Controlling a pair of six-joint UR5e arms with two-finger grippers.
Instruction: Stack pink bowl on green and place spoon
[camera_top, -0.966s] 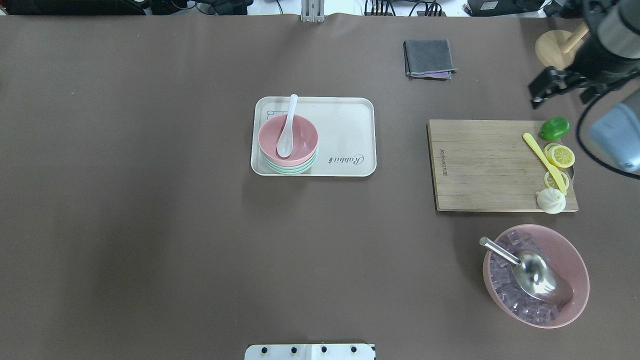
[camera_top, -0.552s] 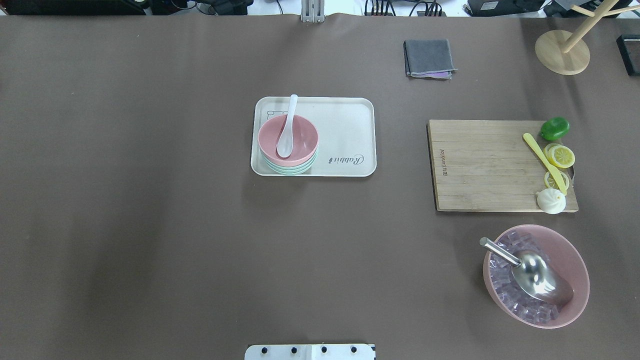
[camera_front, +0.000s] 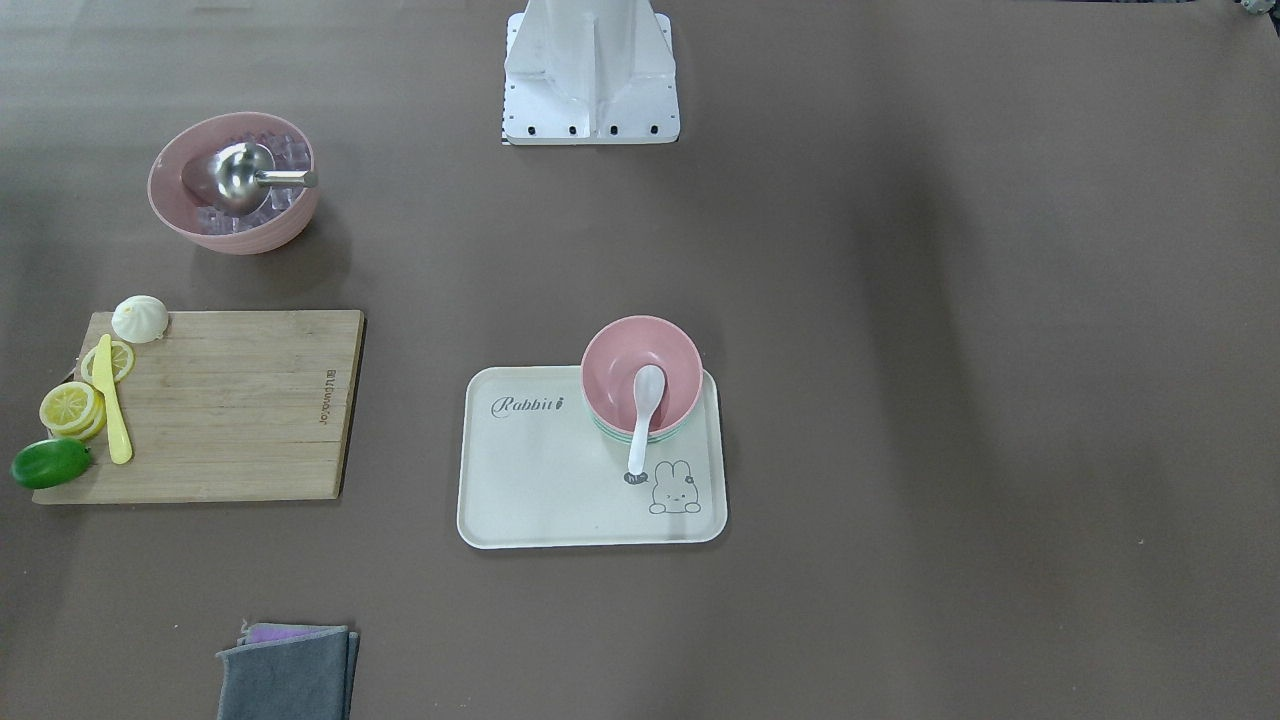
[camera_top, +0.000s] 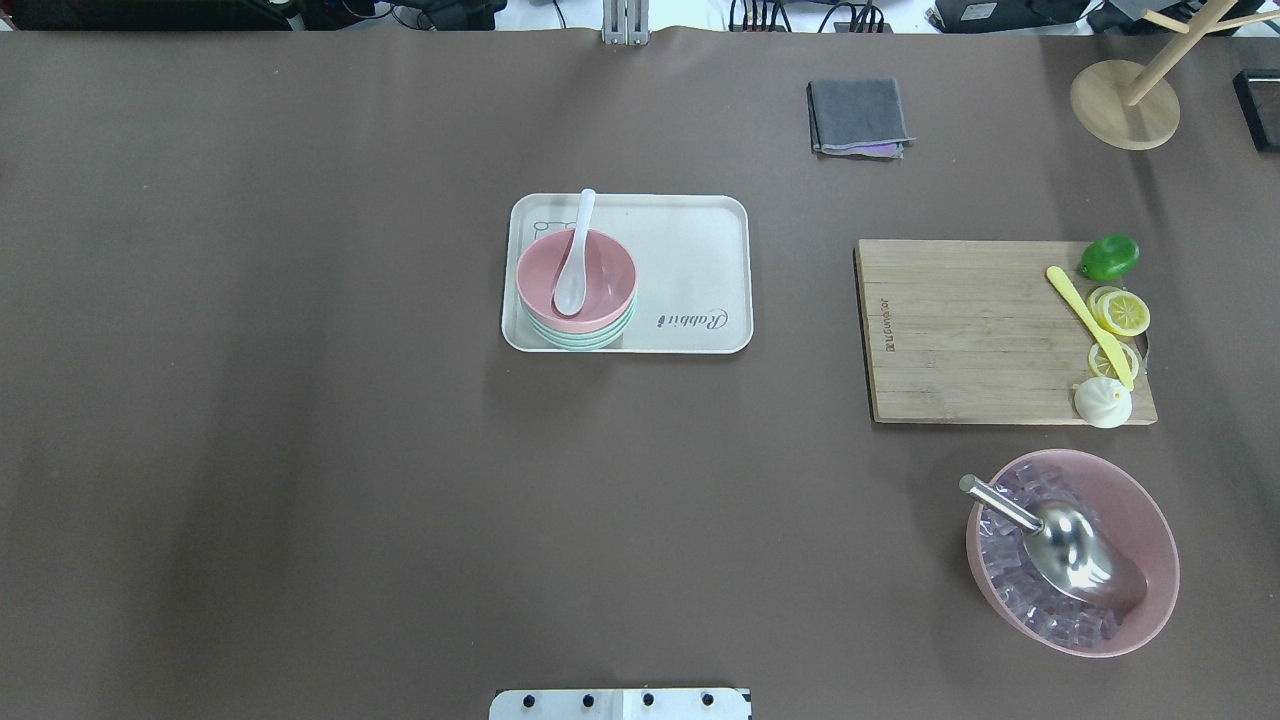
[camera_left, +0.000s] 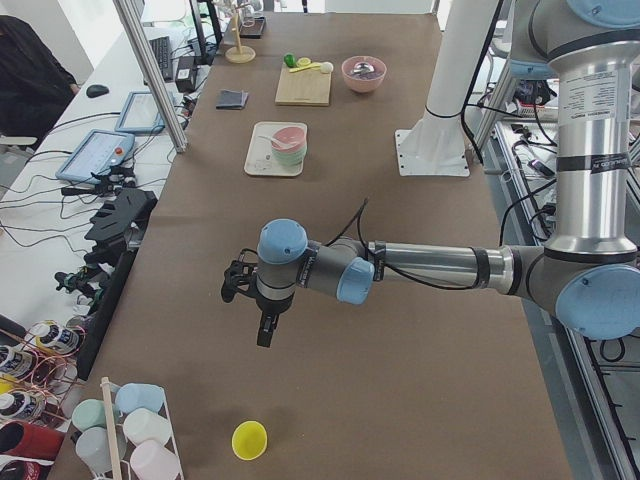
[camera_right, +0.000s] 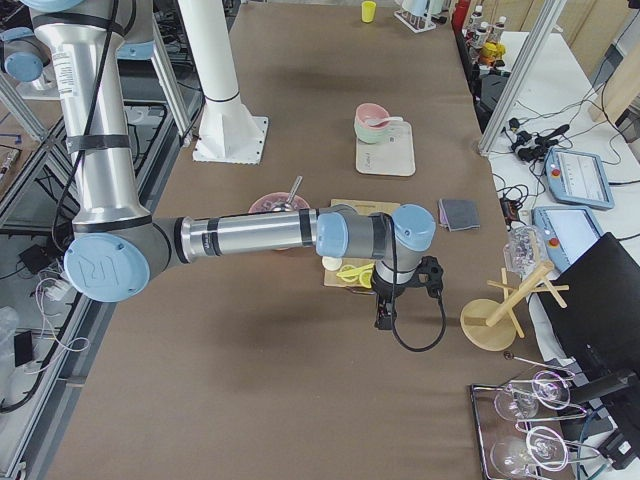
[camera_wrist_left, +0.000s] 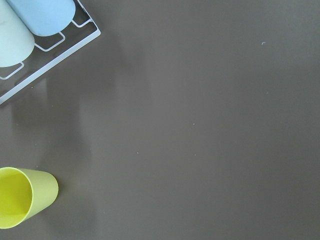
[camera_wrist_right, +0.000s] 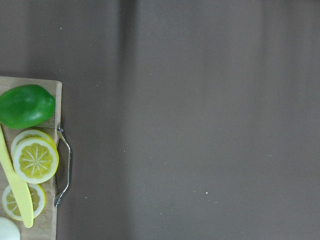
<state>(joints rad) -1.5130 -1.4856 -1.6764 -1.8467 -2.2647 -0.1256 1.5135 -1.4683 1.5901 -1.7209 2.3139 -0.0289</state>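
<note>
The right arm (camera_right: 260, 232) has pulled away from the far right corner of the desk (camera_top: 300, 450). On the tray (camera_top: 690, 250) mid-desk, the pink bowl (camera_top: 600, 290) sits on the green bowl (camera_top: 580, 340), with the white spoon (camera_top: 574, 258) inside it. The task looks complete. I cannot tell if the right fingers (camera_right: 382, 318) or the left fingers (camera_left: 263, 331) are released or clenched.

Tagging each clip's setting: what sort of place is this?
Probably a robotics lab with kitchen props: a grey-and-blue robot arm over a brown-covered table, a blue-cased operator tablet beside it, yellow lemon slices on a wooden cutting board.
</note>
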